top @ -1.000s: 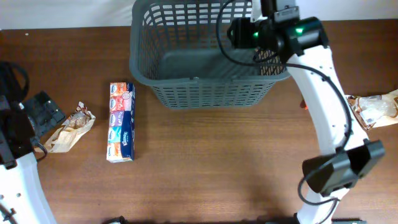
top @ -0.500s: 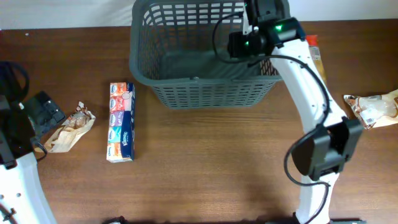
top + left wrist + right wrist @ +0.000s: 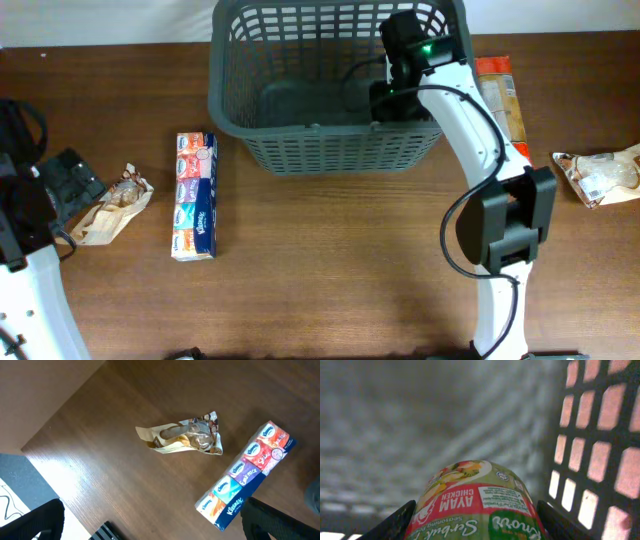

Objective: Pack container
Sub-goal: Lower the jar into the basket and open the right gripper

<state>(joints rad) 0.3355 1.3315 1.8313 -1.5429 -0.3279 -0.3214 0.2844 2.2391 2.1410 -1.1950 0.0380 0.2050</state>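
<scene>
The table (image 3: 330,260) was a dark brown wood-grain surface with a pale wall along its far edge. The container (image 3: 330,150), a dark grey slotted basket, stood upright at the far edge of the table, slightly right of centre, with its opening facing up. In the overhead view its long axis ran left to right, parallel to the far edge.

The right arm reached over the right end of the rim and down into the container. The right claw (image 3: 477,527) was pinching a green-and-red seasoning packet (image 3: 470,495) between its fingers, close to the lattice wall on the right side. The printed end of the packet pointed away from the wrist, toward the container's interior.

The left claw (image 3: 72,180) was at the left edge of the table with its fingers spread and nothing between them. Just beside it lay a crumpled snack bag (image 3: 187,437). A tissue multipack (image 3: 247,475) lay to the right of that bag, with its long axis running near to far. An orange packet (image 3: 497,95) lay just beside the container's right wall. Another snack bag (image 3: 600,175) lay at the right edge of the table.
</scene>
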